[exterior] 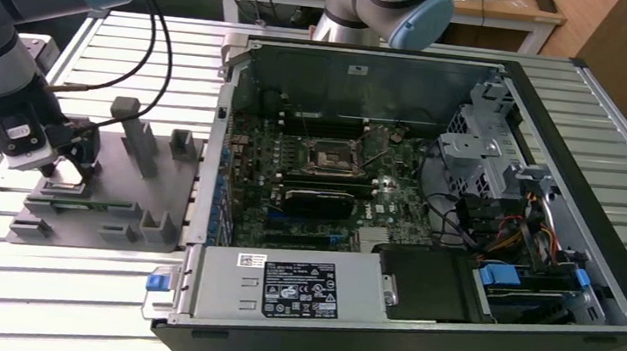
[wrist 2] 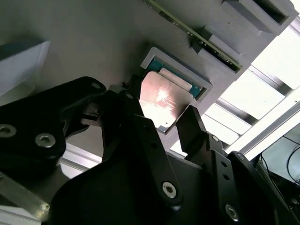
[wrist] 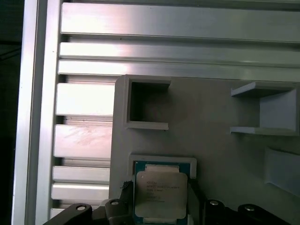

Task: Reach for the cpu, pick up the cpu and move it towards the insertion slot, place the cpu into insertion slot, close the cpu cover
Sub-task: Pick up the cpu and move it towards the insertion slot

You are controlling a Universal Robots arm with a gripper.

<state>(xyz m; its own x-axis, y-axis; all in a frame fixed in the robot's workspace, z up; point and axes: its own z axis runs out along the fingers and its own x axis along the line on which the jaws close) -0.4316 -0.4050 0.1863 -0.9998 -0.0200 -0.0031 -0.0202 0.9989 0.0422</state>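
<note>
The cpu [wrist: 159, 187], a silvery square chip on a green base, lies in a grey framed pocket of the fixture plate [exterior: 117, 154] at the exterior view's left. My gripper [exterior: 67, 173] hangs low over that pocket. In the second wrist view the black fingers [wrist 2: 136, 101] stand on either side of the cpu [wrist 2: 164, 101], closed on its edges. The insertion slot [exterior: 332, 158] is the square black socket in the middle of the green motherboard inside the open computer case. How the cpu cover stands at the socket I cannot tell.
Grey upright blocks [exterior: 140, 143] rise from the fixture plate beside my gripper. The computer case [exterior: 426, 194] lies open on the slatted aluminium table [exterior: 54, 289], with a black heatsink [exterior: 317, 200], cables and a drive bay inside. The base of my robot arm [exterior: 386, 3] stands behind the case.
</note>
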